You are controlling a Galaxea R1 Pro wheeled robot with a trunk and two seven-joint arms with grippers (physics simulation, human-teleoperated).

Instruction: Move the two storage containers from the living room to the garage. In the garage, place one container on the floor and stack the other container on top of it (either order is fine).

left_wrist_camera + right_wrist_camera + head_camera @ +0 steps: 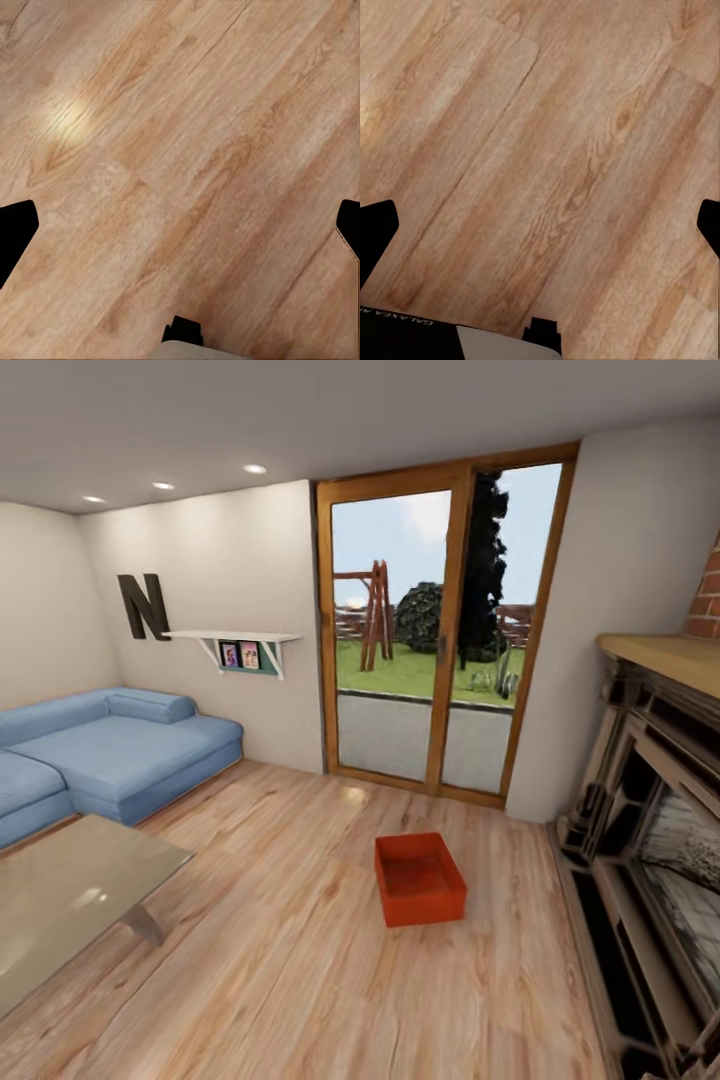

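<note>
I am in the living room, on its light wood plank floor (300, 960). One orange-red open-top storage container (420, 878) sits empty on the planks ahead, slightly right of centre and in front of the glass door. The second container is out of view, as are the garage and its concrete floor. My left gripper (180, 232) hangs open over bare planks, its black fingertips (15, 229) wide apart with nothing between them. My right gripper (540, 232) is open too, above bare wood, its fingertips (376, 225) at the view's sides.
A blue sofa (110, 750) lines the left wall, with a grey coffee table (60, 890) in front of it. The brick fireplace (650, 840) and its dark surround fill the right side. A wood-framed glass door (440, 640) stands behind the container. Open floor surrounds the container.
</note>
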